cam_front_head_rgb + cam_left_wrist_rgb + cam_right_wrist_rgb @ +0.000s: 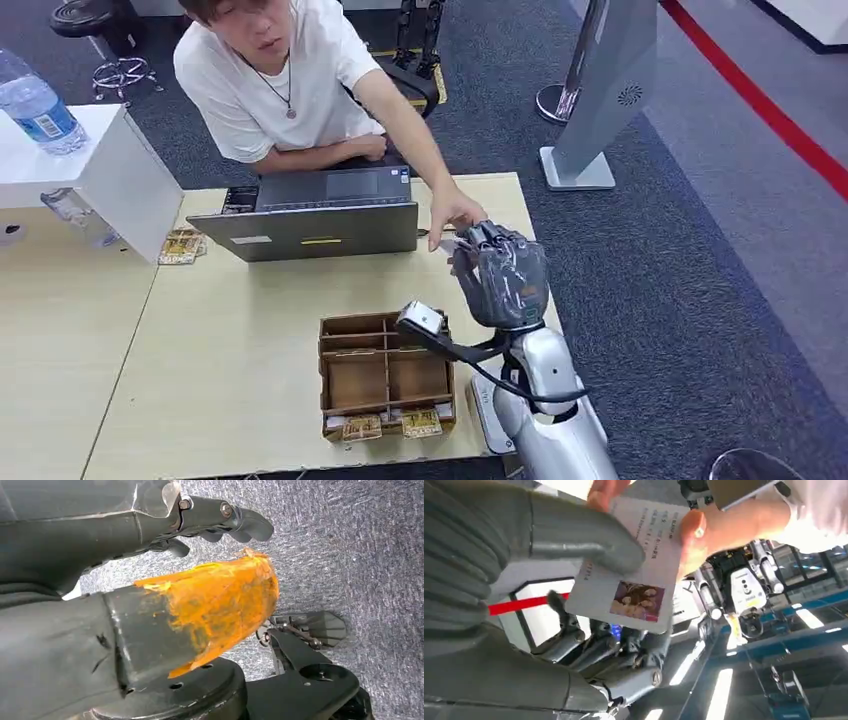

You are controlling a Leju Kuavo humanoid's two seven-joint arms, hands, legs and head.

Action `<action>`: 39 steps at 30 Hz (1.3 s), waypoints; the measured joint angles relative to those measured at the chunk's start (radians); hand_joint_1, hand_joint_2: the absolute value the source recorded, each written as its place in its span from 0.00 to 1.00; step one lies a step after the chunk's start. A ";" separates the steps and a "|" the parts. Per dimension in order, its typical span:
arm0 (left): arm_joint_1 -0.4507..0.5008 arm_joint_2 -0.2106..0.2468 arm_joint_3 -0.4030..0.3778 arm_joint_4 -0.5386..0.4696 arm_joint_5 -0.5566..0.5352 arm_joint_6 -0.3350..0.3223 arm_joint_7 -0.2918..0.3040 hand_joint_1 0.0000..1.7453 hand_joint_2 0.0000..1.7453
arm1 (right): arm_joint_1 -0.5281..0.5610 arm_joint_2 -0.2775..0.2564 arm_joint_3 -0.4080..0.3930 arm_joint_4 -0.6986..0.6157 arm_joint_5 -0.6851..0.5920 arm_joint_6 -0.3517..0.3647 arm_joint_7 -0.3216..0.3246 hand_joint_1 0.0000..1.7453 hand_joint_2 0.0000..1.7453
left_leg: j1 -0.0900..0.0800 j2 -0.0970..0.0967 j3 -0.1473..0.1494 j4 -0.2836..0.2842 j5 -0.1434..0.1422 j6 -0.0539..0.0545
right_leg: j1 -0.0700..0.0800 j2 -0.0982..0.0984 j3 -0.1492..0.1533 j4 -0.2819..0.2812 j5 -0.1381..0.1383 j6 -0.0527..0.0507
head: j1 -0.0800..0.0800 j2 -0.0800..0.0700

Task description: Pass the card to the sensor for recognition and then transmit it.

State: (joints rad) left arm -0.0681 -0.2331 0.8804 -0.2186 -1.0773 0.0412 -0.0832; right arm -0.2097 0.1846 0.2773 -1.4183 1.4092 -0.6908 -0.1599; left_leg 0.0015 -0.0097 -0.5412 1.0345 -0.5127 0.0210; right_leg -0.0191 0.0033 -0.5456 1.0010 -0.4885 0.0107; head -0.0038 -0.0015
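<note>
The right hand [497,270] is raised over the far right corner of the counter [230,330], and the card [634,575], white with printed text and a small photo, is pinched between its thumb and fingers. A person's hand [455,212] reaches across from behind the laptop [320,215] and grips the same card at its other edge, so both hold it. The left hand [220,522] hangs low over grey carpet [360,555] with fingers loosely apart and nothing in them; a wooden box [385,375] sits near the counter's front edge.
</note>
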 joint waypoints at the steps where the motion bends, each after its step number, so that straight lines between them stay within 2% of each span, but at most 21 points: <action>1: 0.000 0.000 0.000 0.000 -0.001 0.000 0.000 0.00 0.00 | -0.003 0.000 0.003 0.005 0.000 0.000 0.004 0.00 1.00 | 0.000 0.000 0.000 0.000 0.000 0.000 | 0.000 0.000 0.000 0.000 0.000 0.000 | 0.000 0.000; 9: 0.000 0.000 0.000 0.000 -0.003 -0.002 0.000 0.00 0.00 | -0.011 0.000 0.016 0.030 0.010 0.000 0.031 0.00 1.00 | 0.000 0.000 0.000 0.000 0.000 0.000 | 0.000 0.000 0.000 0.000 0.000 0.000 | 0.000 0.000; 25: 0.000 0.000 0.000 0.000 -0.003 -0.002 0.002 0.00 0.00 | 0.036 -0.003 0.030 -0.037 -0.001 0.000 0.005 0.00 1.00 | 0.000 0.000 0.000 0.000 0.000 0.000 | 0.000 0.000 0.000 0.000 0.000 0.000 | 0.000 0.000; 31: 0.000 0.000 0.000 0.000 0.003 0.002 0.000 0.00 0.00 | 0.077 -0.014 0.060 -0.060 -0.201 0.000 -0.077 0.00 1.00 | 0.000 0.000 0.000 0.000 0.000 0.000 | 0.000 0.000 0.000 0.000 0.000 0.000 | 0.000 0.000; 39: 0.000 0.001 0.005 0.000 0.013 0.011 -0.002 0.00 0.00 | 0.135 -0.083 0.152 -0.105 -0.380 0.008 -0.100 0.00 1.00 | 0.000 0.000 0.000 0.000 0.000 0.000 | 0.000 0.000 0.000 0.000 0.000 0.000 | 0.000 0.000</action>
State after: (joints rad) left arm -0.0682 -0.2323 0.8858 -0.2186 -1.0643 0.0519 -0.0851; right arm -0.0746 0.1014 0.4288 -1.5233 1.0288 -0.6828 -0.2598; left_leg 0.0015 -0.0096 -0.5415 1.0344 -0.5129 0.0210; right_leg -0.0191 0.0035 -0.5461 1.0008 -0.4884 0.0106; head -0.0038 -0.0015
